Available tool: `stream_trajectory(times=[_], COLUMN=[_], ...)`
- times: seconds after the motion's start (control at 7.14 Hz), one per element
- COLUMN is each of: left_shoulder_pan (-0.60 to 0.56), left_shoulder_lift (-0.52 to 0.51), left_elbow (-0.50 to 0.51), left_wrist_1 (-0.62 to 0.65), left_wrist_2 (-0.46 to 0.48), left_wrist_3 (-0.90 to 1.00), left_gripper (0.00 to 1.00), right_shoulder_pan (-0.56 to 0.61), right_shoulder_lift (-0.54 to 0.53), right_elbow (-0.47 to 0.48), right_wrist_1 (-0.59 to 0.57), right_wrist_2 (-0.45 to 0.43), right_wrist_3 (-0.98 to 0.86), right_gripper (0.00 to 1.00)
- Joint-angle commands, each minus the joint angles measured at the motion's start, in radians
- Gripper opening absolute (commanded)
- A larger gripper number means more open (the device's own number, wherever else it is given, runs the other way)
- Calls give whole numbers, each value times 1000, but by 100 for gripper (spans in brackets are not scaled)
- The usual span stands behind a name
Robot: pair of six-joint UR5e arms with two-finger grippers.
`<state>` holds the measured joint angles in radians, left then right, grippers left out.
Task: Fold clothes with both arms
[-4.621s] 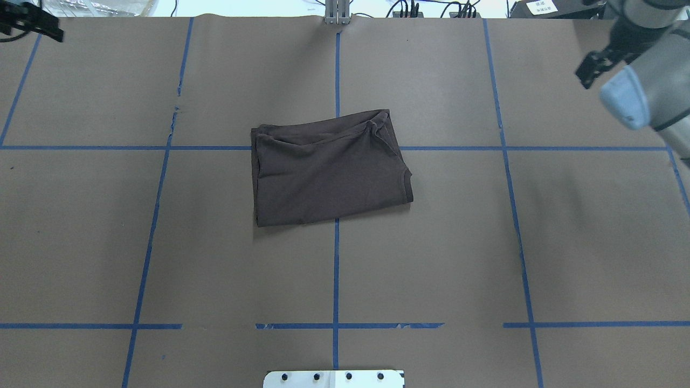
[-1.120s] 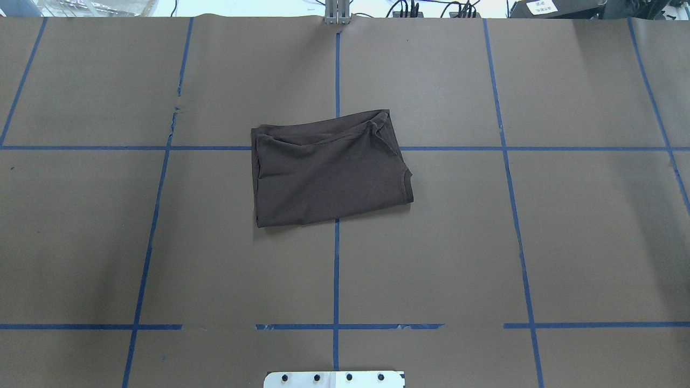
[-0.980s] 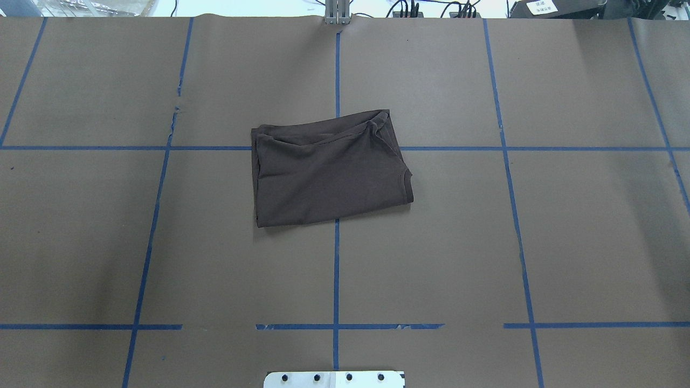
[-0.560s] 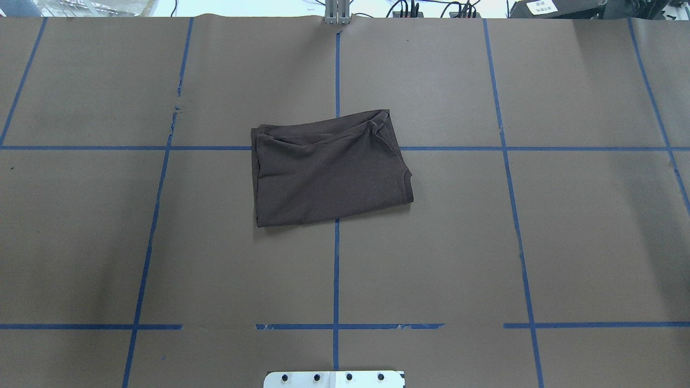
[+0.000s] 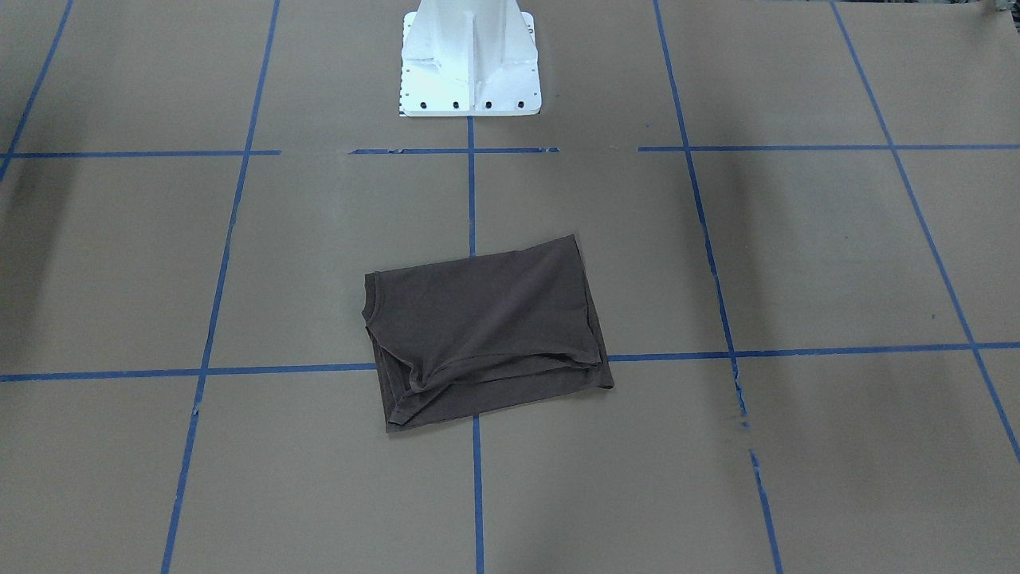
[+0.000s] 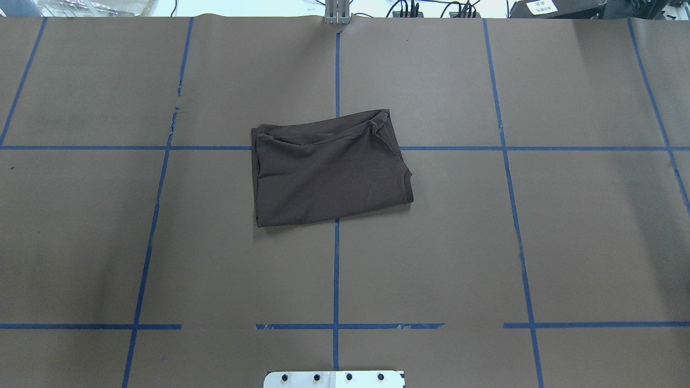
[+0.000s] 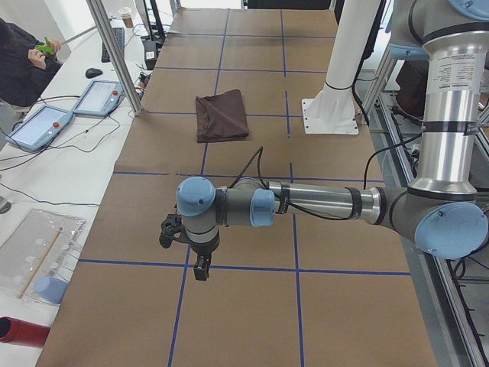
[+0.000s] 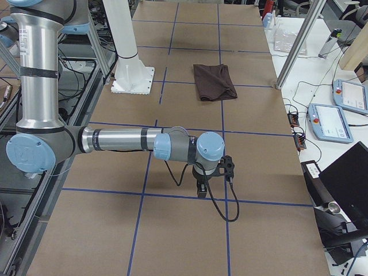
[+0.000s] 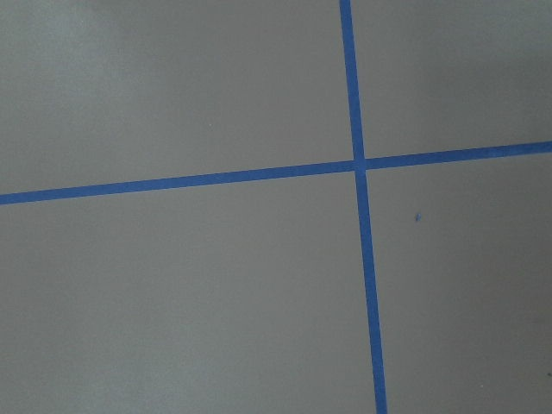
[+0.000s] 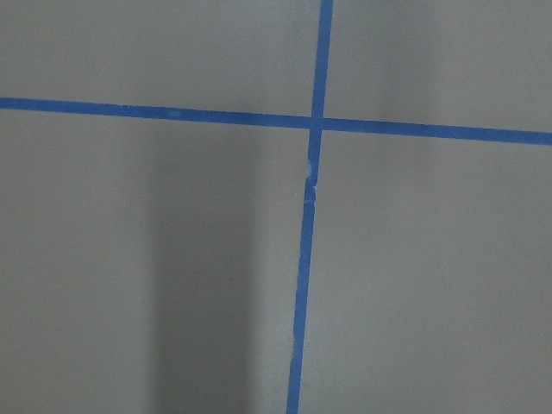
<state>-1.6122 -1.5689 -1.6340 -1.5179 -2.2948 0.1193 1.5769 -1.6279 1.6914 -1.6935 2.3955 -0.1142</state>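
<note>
My table (image 6: pixel 593 242) is covered in brown paper (image 6: pixel 81 242), marked into squares by blue tape (image 6: pixel 336 269); the tape line nearest my base has gaps. A dark brown T-shirt (image 6: pixel 329 172) lies folded into a rough rectangle near the middle, over a tape crossing, its far edge rumpled. My white base plate (image 5: pixel 470 96) sits bolted at the near edge.

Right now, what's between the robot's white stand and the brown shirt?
Just brown paper crossed by blue tape lines. Nothing else lies between the white stand and the shirt. The front-facing view shows it best.
</note>
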Motion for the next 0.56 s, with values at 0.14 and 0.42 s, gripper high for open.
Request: stream_trajectory(times=[0.14, 0.42], left_shoulder_pan=[0, 0], left_shoulder_lift=[1, 1], left_elbow=[2, 3], left_wrist_1=[-11, -11], left_wrist_2=[0, 0], left_wrist_3=[-1, -1], left_gripper=[100, 100], right_shoulder_pan=[0, -2], right_shoulder_lift=[8, 28], right_elbow=[4, 2], right_wrist_1=[2, 2], right_wrist_2=[-4, -12], right_wrist_3=[1, 85], right_gripper=[100, 100])
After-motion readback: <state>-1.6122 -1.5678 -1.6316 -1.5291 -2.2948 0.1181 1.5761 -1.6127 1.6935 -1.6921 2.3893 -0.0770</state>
